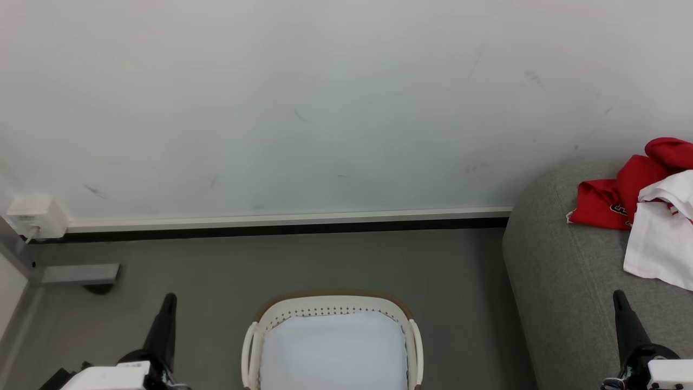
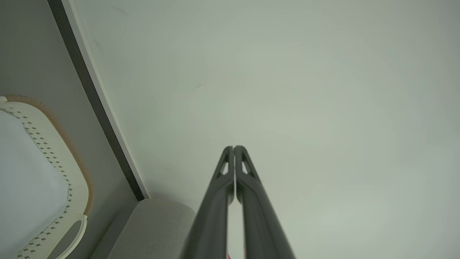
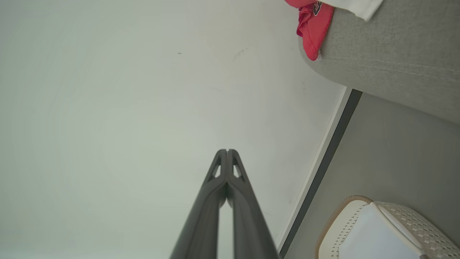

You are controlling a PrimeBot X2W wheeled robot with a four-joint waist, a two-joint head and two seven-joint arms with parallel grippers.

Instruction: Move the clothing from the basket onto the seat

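The red and white clothing [image 1: 647,208] lies crumpled on the grey seat [image 1: 563,281] at the right edge of the head view; its red end [image 3: 312,25] hangs over the seat's rounded edge [image 3: 388,61] in the right wrist view. The cream basket [image 1: 333,311] with a brown rim stands on the floor at bottom centre, showing only its pale lining inside. My left gripper [image 1: 169,298] is shut and empty, left of the basket. My right gripper [image 1: 619,295] is shut and empty over the seat's front. Both wrist views show touching fingertips [image 2: 233,148] [image 3: 227,151] pointing at the wall.
A pale wall with a white and black skirting strip [image 1: 287,223] runs behind the basket. A white socket box [image 1: 35,216] and a grey bracket [image 1: 81,273] sit at the far left. Grey floor [image 1: 460,271] lies between basket and seat.
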